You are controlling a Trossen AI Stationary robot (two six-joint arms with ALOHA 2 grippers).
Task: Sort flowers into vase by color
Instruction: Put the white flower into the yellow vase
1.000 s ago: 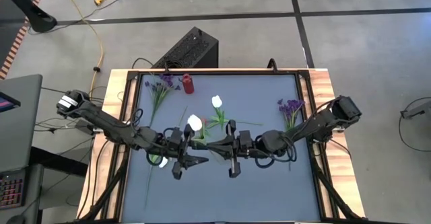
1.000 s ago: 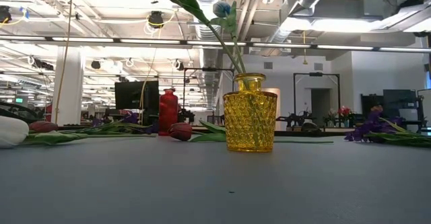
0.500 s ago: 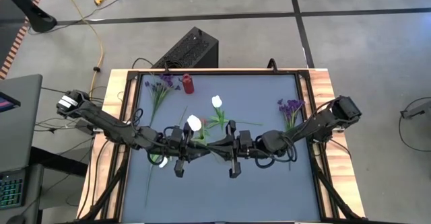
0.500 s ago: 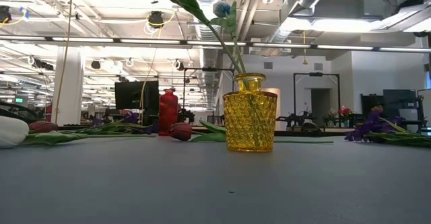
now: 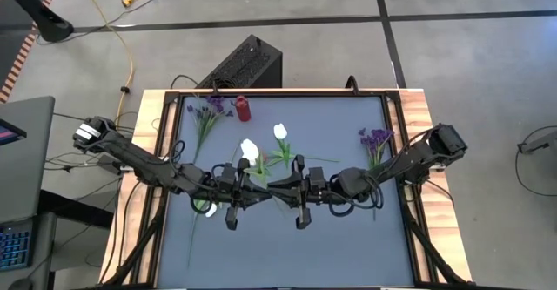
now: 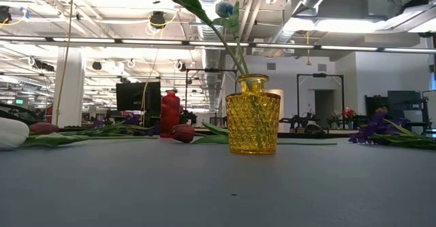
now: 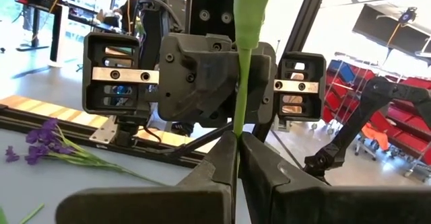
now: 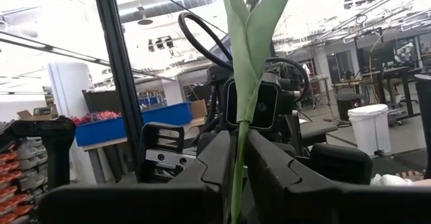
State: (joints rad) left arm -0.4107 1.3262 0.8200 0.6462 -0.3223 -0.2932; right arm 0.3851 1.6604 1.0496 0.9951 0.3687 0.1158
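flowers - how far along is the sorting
Barely started. Blue blooms sit in the yellow vase. In hand: one white tulip, its stem pinched by the left gripper and between the right gripper fingers above the vase. Left: other white tulips, purple sprigs, dark red tulips.

The left gripper (image 5: 264, 188), spread wide a second earlier, was closed onto the green stem (image 7: 240, 83) of the white tulip (image 5: 249, 149) between the two arms. The right gripper (image 5: 277, 188), clamped before, was eased slightly apart around the same stem. The tulip's white head was shifted a little toward the far edge of the bench.
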